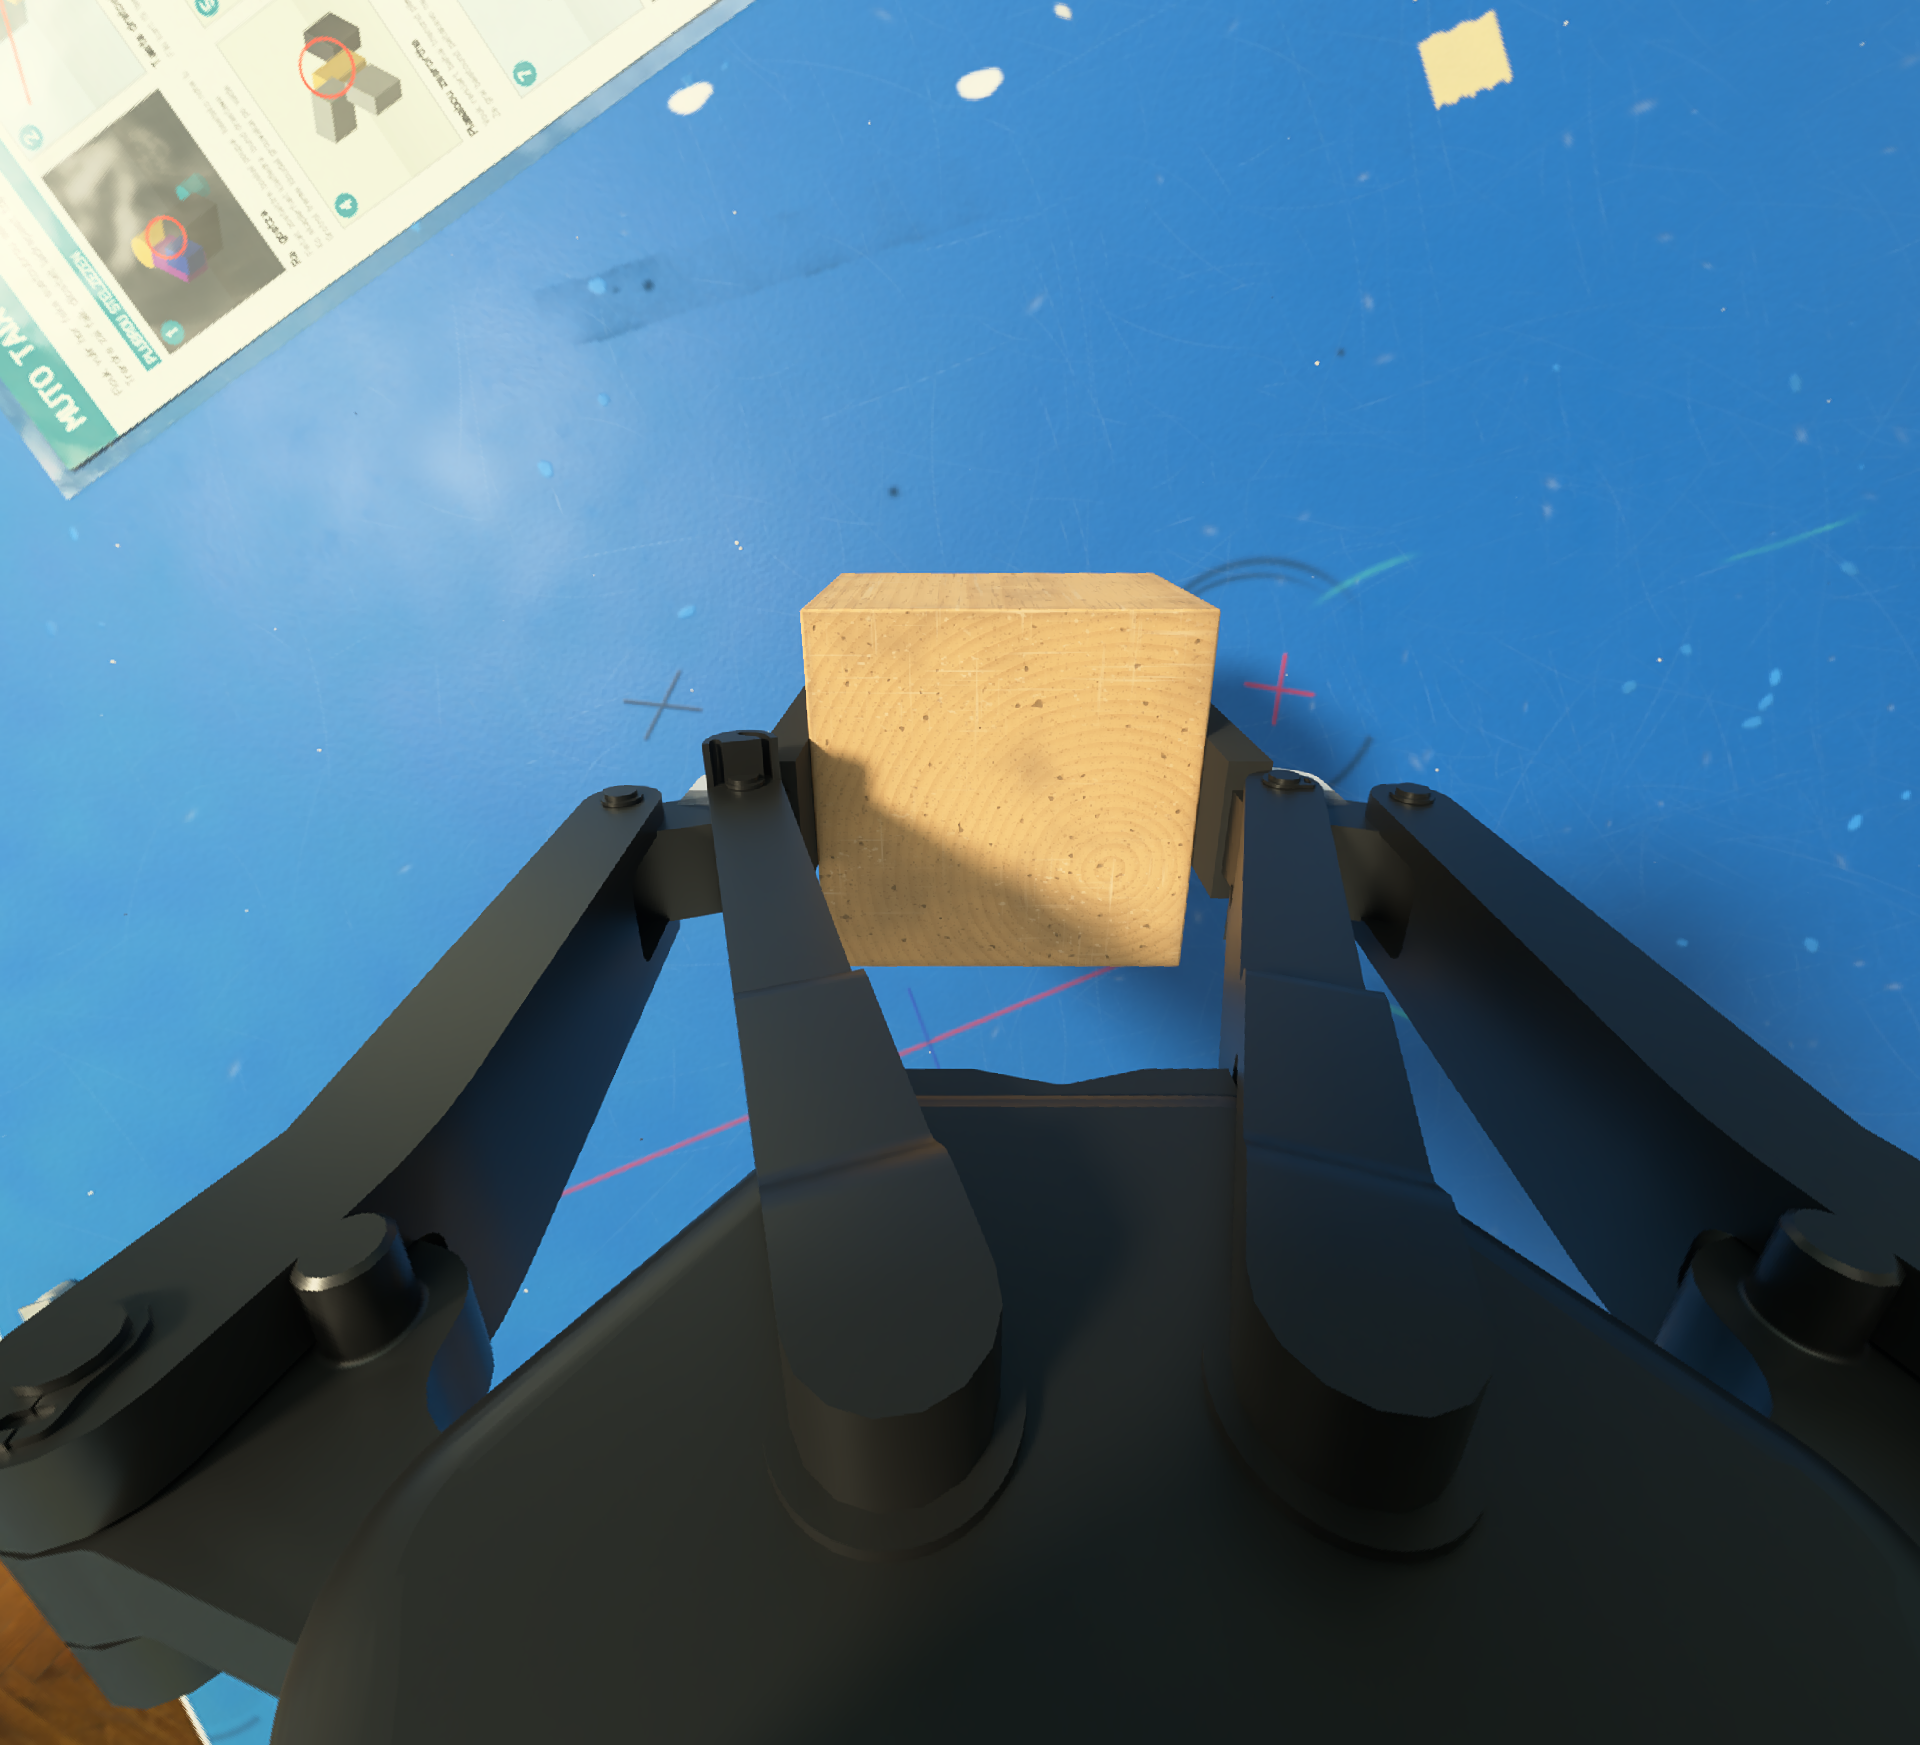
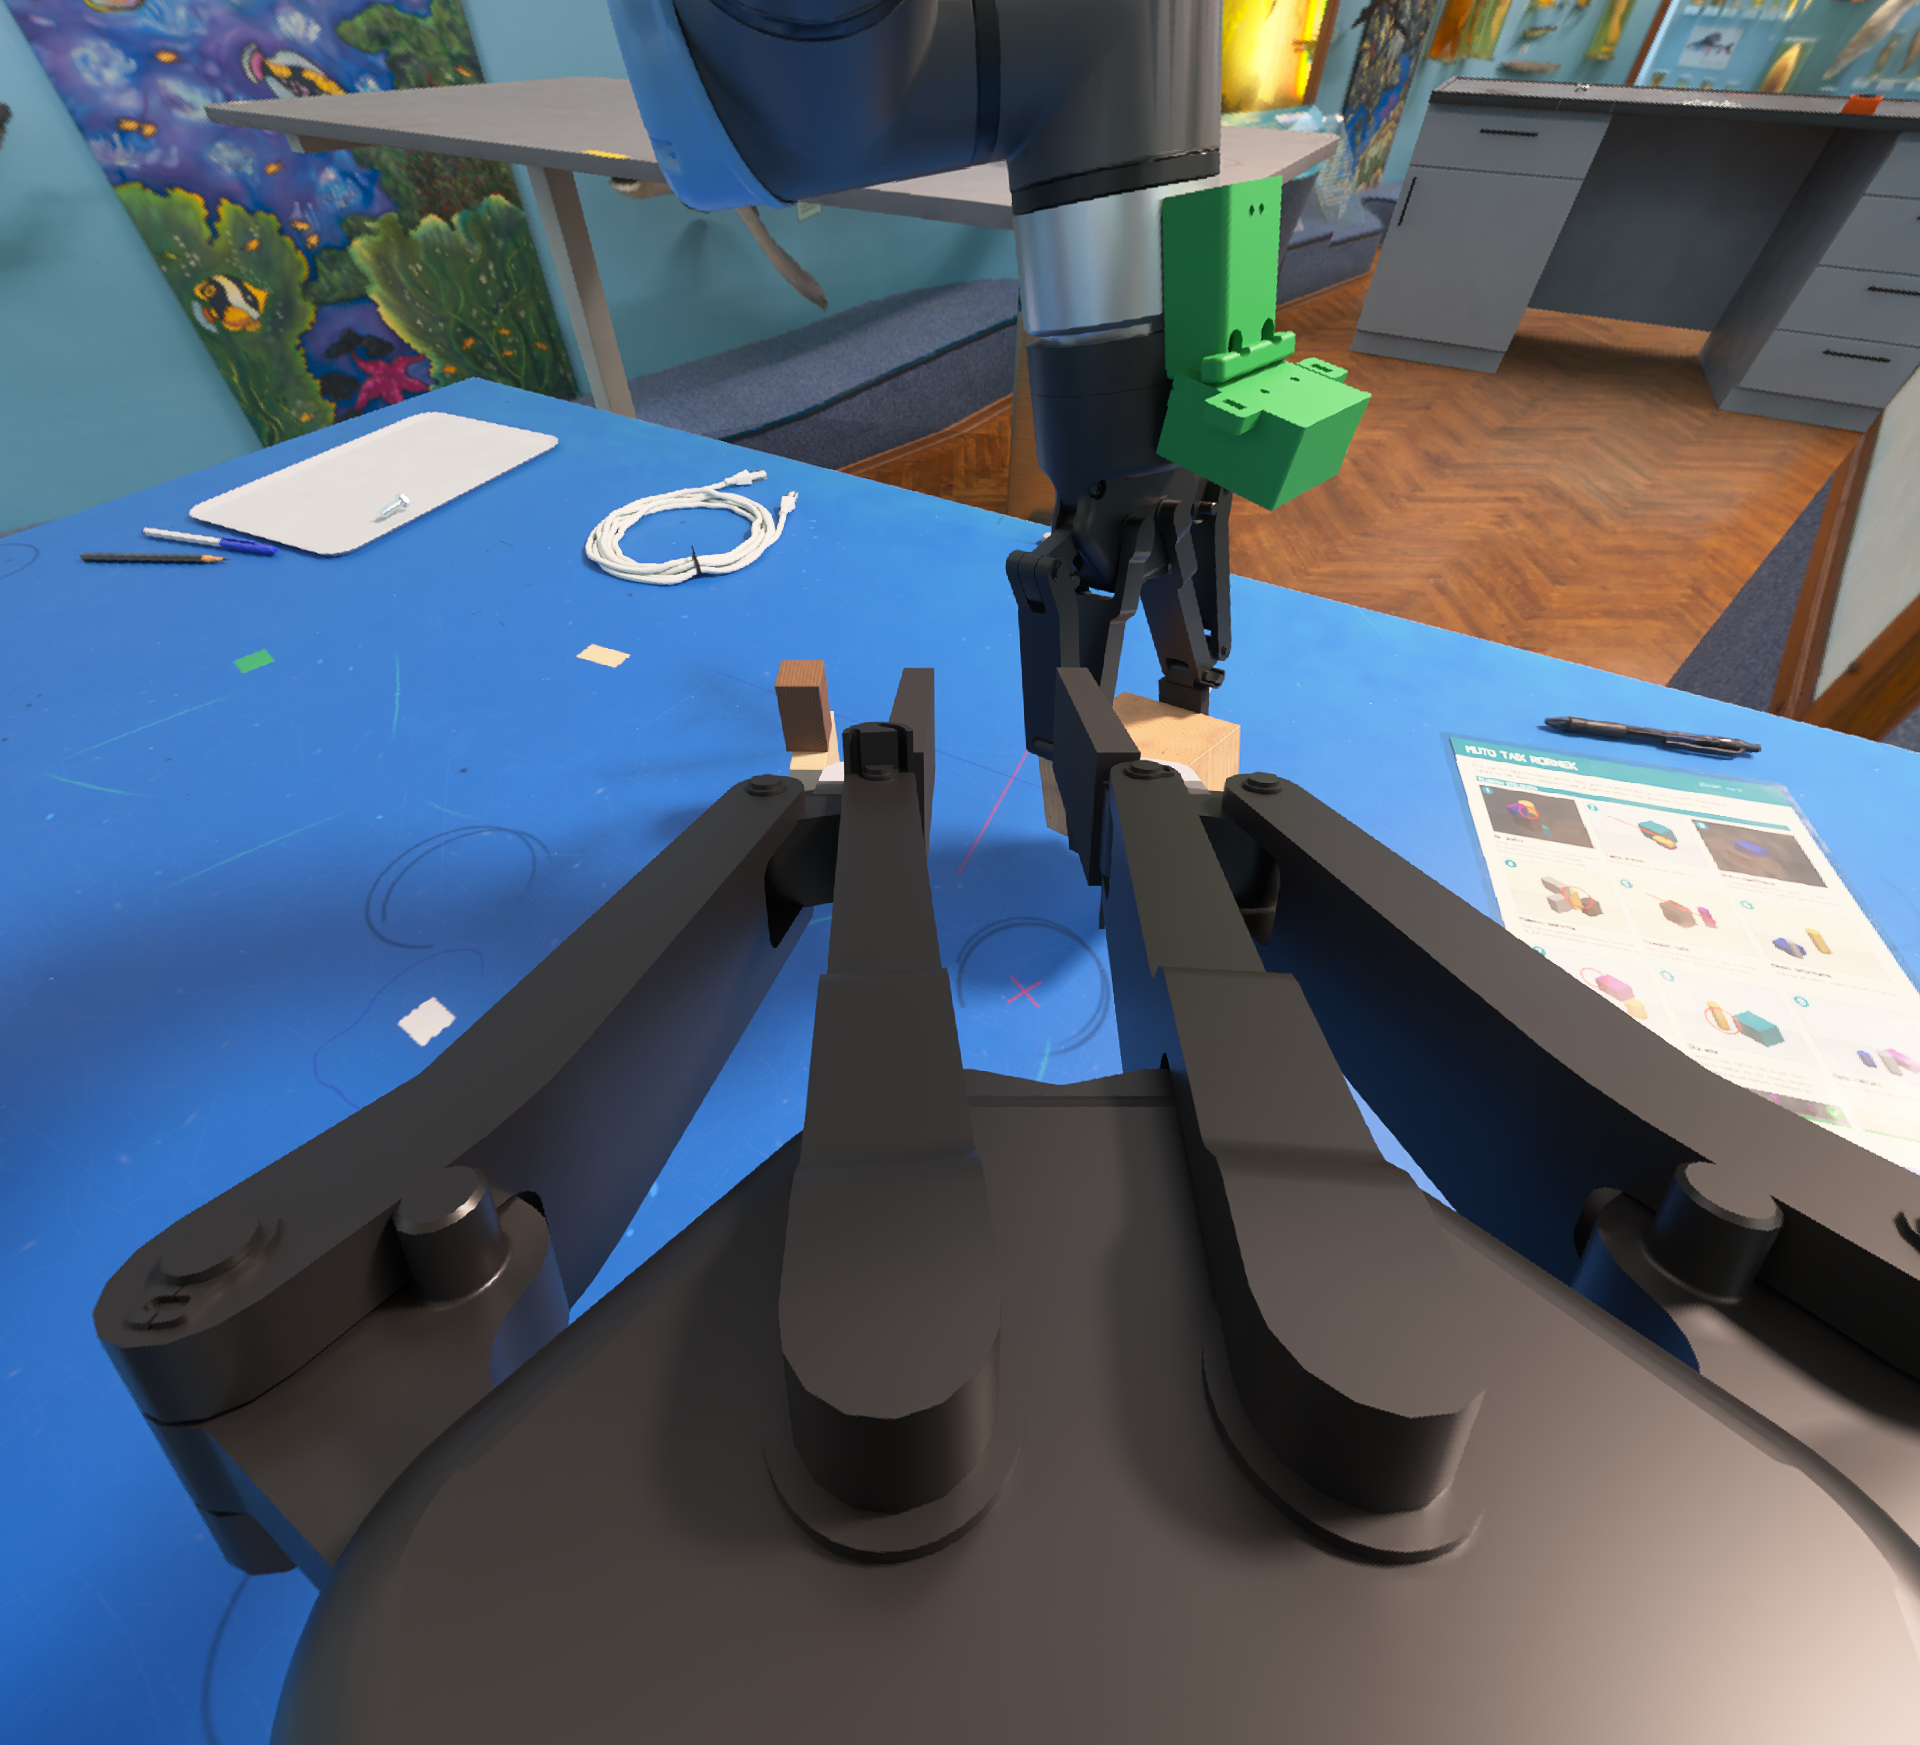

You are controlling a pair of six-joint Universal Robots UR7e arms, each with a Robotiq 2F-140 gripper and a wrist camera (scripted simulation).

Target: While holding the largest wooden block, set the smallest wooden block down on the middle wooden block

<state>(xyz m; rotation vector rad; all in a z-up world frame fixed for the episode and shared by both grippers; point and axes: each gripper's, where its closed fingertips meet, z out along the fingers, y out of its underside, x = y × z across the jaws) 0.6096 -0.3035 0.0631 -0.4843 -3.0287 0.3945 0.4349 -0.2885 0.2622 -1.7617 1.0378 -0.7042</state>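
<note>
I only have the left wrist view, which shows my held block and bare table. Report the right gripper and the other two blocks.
Observer: The right gripper is open and holds nothing.
Operator: Locate the other blocks.
Observer: A dark brown block stands on a paler block, close beside one of the right gripper's fingertips. The paler one is mostly hidden.
Operator: Place them relative to my block.
Observer: In the right wrist view they sit to the left of the largest block and apart from it.
</note>
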